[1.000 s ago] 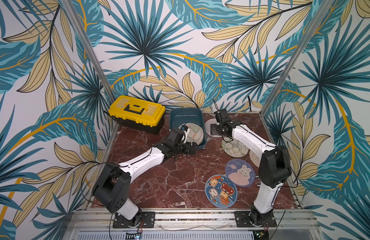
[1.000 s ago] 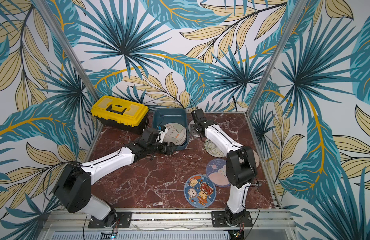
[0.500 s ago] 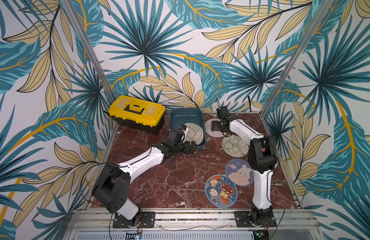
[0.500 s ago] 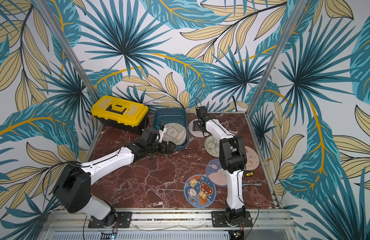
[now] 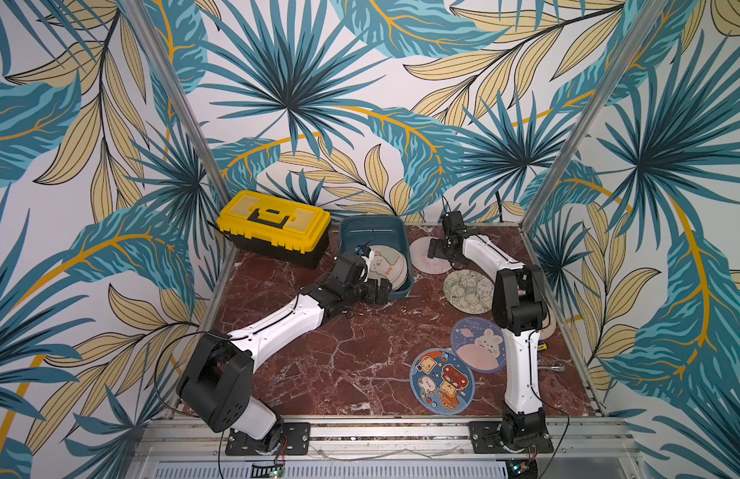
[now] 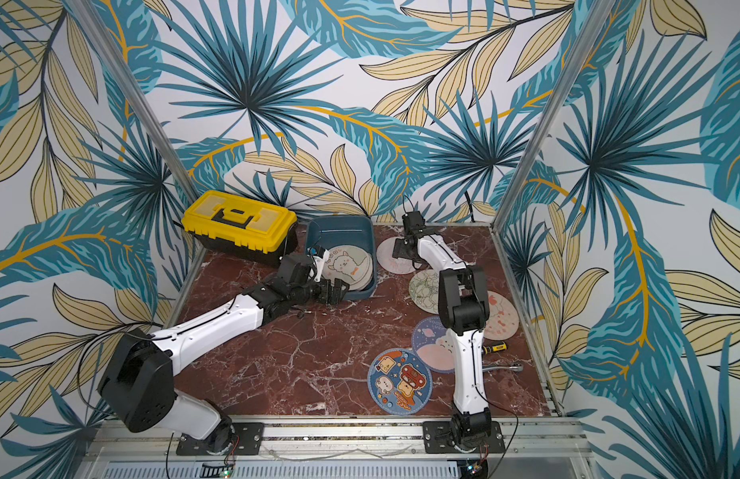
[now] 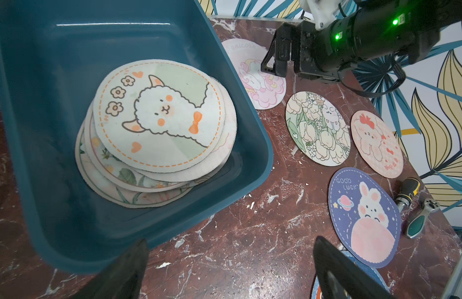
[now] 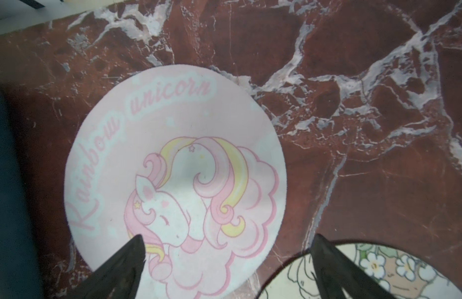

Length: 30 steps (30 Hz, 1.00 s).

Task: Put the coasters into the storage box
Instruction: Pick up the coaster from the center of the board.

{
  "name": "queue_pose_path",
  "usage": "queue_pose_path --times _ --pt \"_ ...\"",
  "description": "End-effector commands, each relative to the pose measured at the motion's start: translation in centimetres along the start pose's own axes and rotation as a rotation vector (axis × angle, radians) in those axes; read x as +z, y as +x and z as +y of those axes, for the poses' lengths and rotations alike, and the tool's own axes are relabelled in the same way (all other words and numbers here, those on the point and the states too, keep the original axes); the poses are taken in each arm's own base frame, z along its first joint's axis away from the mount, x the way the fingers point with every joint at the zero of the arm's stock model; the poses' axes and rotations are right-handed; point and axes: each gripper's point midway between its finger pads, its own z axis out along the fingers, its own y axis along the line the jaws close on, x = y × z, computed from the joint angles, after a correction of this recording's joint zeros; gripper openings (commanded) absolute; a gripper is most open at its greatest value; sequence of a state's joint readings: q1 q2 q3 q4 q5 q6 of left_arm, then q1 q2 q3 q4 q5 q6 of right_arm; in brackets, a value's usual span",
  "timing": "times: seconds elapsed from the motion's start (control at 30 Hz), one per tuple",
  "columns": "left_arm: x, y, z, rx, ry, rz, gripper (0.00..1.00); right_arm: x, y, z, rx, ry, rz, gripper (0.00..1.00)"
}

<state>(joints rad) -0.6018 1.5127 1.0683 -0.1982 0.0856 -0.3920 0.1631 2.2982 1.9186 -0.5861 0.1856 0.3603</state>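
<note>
Leafy wallpaper walls point(image 5: 360, 103) all round, teal and gold fronds on white. Slanting metal posts point(image 5: 179, 103) mark the back corners. Below, a red-brown marble table point(image 5: 351, 356), white-veined, evenly lit. Along its front edge an aluminium rail point(image 5: 380, 431), perhaps a vent grille point(image 5: 360, 472) beneath.

Coasters point(image 7: 157, 116) in storage box point(image 7: 43, 77) (others point(image 7: 318, 129) beside)

Bright even lighting, soft shadows, right wrist view hazy, edges distorted
</note>
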Motion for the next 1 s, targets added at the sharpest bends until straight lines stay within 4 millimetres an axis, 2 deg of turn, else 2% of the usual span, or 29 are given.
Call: queue_pose_path --times 0.0,0.4,0.83,0.97 --pt "-0.9 -0.8 -0.3 0.014 0.004 -0.037 1.00 1.0 0.8 -0.1 0.025 -0.012 0.045 0.99" --pt "-0.8 -0.6 0.0 0.018 -0.011 -0.035 1.00 2.8 1.6 0.0 0.050 -0.026 0.089 0.99" --pt "-0.8 -0.6 0.3 0.027 -0.027 -0.035 1.00 4.3 3.6 0.4 0.098 -0.056 0.150 0.99" --pt "-0.7 -0.6 0.4 0.028 -0.031 -0.034 1.00 4.6 4.0 0.5 0.106 -0.060 0.166 0.92"
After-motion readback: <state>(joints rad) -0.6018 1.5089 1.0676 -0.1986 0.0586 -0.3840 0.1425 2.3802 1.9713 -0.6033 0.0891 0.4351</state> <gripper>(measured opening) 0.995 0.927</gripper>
